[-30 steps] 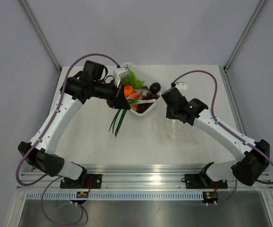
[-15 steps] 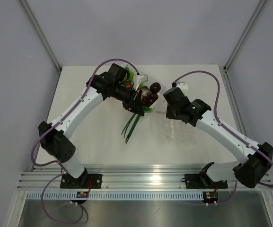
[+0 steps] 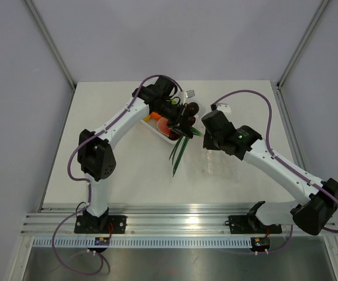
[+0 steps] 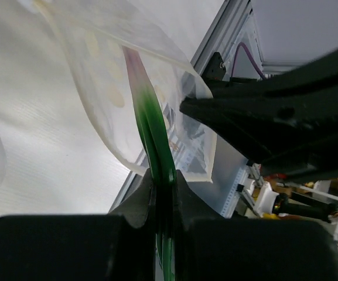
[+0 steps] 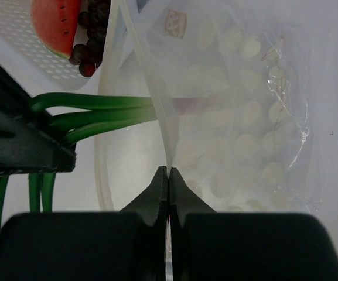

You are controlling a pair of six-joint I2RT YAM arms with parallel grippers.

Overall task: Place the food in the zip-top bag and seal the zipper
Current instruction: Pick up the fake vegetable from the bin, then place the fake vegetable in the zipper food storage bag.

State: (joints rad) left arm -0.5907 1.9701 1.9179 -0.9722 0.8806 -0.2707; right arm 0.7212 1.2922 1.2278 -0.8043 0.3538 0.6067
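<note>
My left gripper (image 4: pixel 161 175) is shut on the green onion (image 4: pixel 148 111), whose pale purplish end reaches into the open mouth of the clear zip-top bag (image 4: pixel 107 82). My right gripper (image 5: pixel 168 171) is shut on the bag's (image 5: pixel 245 117) mouth edge and holds it up; the zipper strip (image 5: pixel 157 99) runs up from the jaws. The onion's stems (image 5: pixel 98 111) enter from the left. From above, the left gripper (image 3: pixel 184 124) and the right gripper (image 3: pixel 204 139) stand close together, and the onion's leaves (image 3: pixel 177 153) hang down toward the table. The bag (image 3: pixel 215 159) is faint.
The white tray (image 3: pixel 154 124) lies behind the grippers with an orange piece (image 3: pixel 155 115), a red watermelon slice (image 5: pixel 54 23), dark grapes (image 5: pixel 89 50) and a dark round fruit (image 3: pixel 192 108). Metal rails run along the near table edge.
The left arm has swung right from over the tray, carrying the green onion to the bag's mouth. The right gripper has kept hold of the bag and barely moved.
</note>
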